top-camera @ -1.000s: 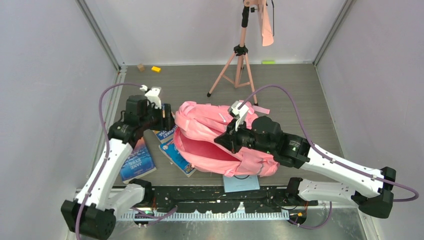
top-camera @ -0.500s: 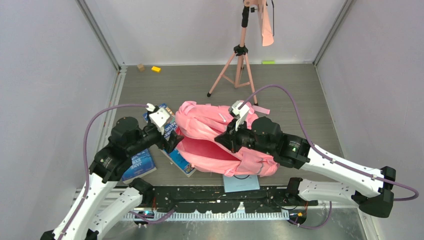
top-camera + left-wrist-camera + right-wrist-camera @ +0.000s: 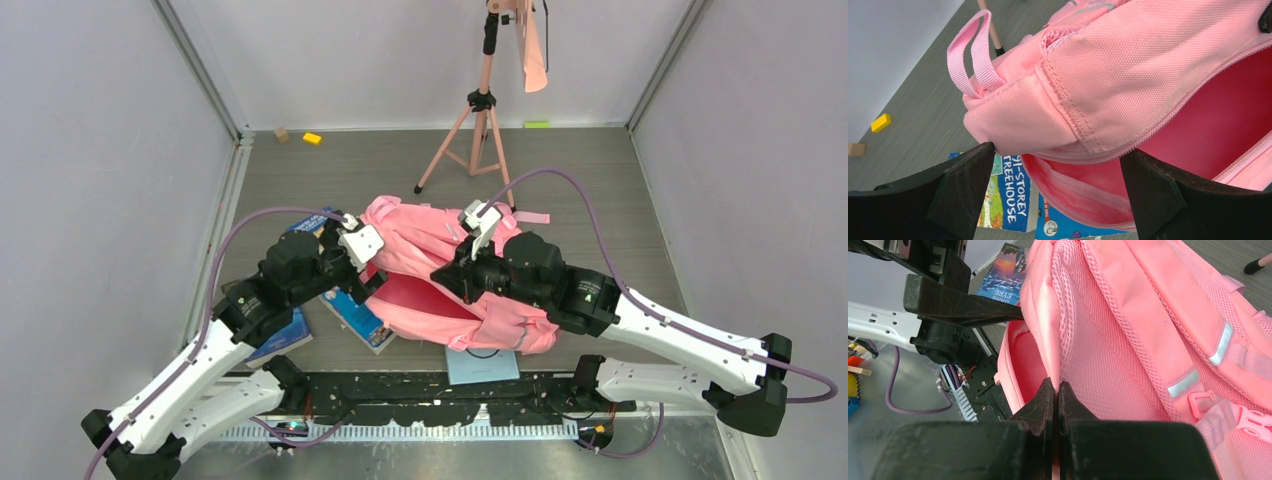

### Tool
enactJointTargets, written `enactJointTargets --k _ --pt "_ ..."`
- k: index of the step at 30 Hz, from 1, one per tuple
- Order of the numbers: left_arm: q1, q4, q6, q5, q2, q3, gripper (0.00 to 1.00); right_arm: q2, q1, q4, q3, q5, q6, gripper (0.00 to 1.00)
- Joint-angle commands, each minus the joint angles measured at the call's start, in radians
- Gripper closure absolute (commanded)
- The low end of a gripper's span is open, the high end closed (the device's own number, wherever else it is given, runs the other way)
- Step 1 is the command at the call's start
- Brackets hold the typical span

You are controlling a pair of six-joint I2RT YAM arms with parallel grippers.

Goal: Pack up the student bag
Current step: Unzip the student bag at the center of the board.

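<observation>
Overhead, the student bag (image 3: 440,285) lies mid-table, mouth gaping; I judge I'm opening it for the books (image 3: 350,312) (none inside yet). My left gripper (image 3: 1055,192) frames the upper flap, jaws apart. My right gripper (image 3: 1056,405) pinches the bag's rim shut-tight. Next: widen, then load.

Grey wood-grain floor (image 3: 600,180), pale lilac walls (image 3: 90,150), pink tripod (image 3: 478,120) at back, even light.
</observation>
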Motion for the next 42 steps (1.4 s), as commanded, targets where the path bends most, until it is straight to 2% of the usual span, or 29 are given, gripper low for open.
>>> enactJointTargets --k 1,3,6,11,18,25,26,27,31,32,33,38,42 --pt "-0.008 0.153 0.039 -0.003 0.036 0.006 0.00 -0.013 0.003 0.097 0.068 -0.022 -0.009 1.00" --pt "-0.014 0.154 0.046 -0.037 0.058 0.010 0.00 -0.011 0.002 0.087 0.075 -0.032 -0.014 1.00" --pt "-0.018 0.201 0.040 -0.166 0.054 -0.005 0.00 -0.008 0.002 0.080 0.084 -0.036 -0.017 1.00" --pt "-0.019 0.283 0.026 -0.234 0.023 -0.039 0.00 0.002 0.003 0.072 0.097 -0.036 -0.026 1.00" --pt "-0.027 0.279 0.055 0.006 0.047 -0.051 0.00 0.009 0.003 0.072 0.111 -0.036 -0.032 1.00" --pt "-0.049 0.298 0.077 0.027 0.075 -0.029 0.00 0.032 0.003 0.038 0.151 -0.092 -0.039 1.00" --pt "-0.052 0.298 0.081 0.031 0.077 -0.025 0.05 0.036 0.003 0.035 0.156 -0.090 -0.038 1.00" --pt "-0.055 0.292 0.083 0.036 0.078 -0.020 0.23 0.037 0.003 0.034 0.157 -0.079 -0.038 1.00" --pt "-0.058 0.237 0.081 0.047 0.070 0.018 0.80 0.053 0.003 0.018 0.183 0.011 -0.044 1.00" --pt "-0.058 0.222 0.077 0.044 0.065 0.036 0.92 0.065 0.003 -0.002 0.211 0.029 -0.053 1.00" --pt "-0.058 0.206 0.076 0.042 0.060 0.053 1.00 0.080 0.003 -0.012 0.227 0.065 -0.058 1.00" --pt "-0.058 0.076 0.060 0.035 0.055 0.197 1.00 0.137 0.003 -0.056 0.353 0.181 -0.144 1.00" --pt "-0.058 -0.087 0.045 0.017 0.132 0.392 1.00 0.182 0.003 -0.050 0.419 0.367 -0.225 1.00"
